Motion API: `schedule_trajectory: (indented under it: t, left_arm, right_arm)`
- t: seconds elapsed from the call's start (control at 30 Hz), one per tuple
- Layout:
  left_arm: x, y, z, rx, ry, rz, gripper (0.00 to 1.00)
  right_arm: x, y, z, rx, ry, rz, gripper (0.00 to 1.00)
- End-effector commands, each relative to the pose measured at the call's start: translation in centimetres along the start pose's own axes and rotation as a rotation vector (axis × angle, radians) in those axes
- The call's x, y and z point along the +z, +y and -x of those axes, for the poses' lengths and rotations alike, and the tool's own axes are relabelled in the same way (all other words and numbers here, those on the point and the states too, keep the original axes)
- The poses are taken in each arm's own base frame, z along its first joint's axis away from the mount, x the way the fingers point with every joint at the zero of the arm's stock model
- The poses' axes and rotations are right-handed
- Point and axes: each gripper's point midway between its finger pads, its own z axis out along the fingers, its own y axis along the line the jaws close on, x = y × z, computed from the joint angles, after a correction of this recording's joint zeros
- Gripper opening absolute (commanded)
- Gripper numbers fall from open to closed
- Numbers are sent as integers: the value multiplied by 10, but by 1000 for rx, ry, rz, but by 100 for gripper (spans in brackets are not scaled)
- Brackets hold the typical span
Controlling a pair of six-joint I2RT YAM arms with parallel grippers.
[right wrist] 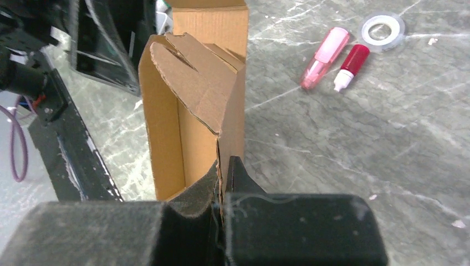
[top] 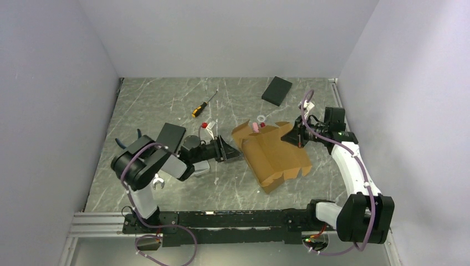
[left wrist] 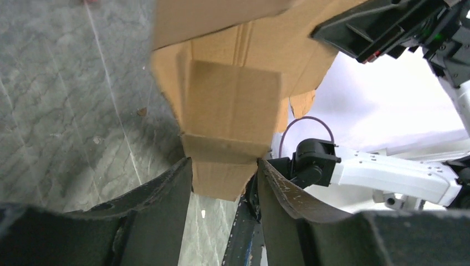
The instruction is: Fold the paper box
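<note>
Roughly mid-table, between the two arms, the paper box (top: 274, 155) stands half-formed, a tan cardboard sheet with its walls raised and its flaps loose. The right gripper (top: 294, 137) has its fingers (right wrist: 237, 176) pinched together on the top edge of one wall. The left gripper (top: 231, 149) is at the opposite side with its fingers (left wrist: 172, 188) apart, though whether there is any cardboard in the gap for them to press on cannot be told.

Just behind the box lie a pink tube (right wrist: 324, 58), a red-capped bottle (right wrist: 350, 65) and a white tape ring (right wrist: 382, 29). Farther back are a screwdriver (top: 204, 104) and a black slab (top: 276, 90). A second black slab (top: 170, 136) is partly covered by the left arm.
</note>
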Motion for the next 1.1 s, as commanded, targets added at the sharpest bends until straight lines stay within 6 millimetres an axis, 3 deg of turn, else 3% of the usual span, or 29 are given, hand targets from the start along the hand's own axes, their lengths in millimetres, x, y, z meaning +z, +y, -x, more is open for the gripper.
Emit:
schedule_trajectory:
  t: [0.0, 0.17, 0.4, 0.5, 0.73, 1.07]
  left_arm:
    - [-13, -26, 15, 138, -35, -16, 53]
    - [-37, -37, 15, 235, 4, 110, 61]
    - [-88, -53, 35, 395, -58, 343, 78]
    - [-101, -57, 39, 428, -78, 380, 85]
    - [-98, -51, 44, 443, -91, 397, 99]
    - [-73, -24, 50, 448, 14, 465, 97]
  right_arm:
    - [-15, 3, 15, -161, 13, -44, 0]
    - [-26, 3, 23, -246, 28, -93, 0]
    - [-36, 4, 31, -321, 85, -98, 0]
    - [-41, 0, 28, -345, 129, -117, 0]
    - [-60, -21, 25, -420, 217, -264, 0]
    - [-54, -47, -1, -338, 327, -293, 0]
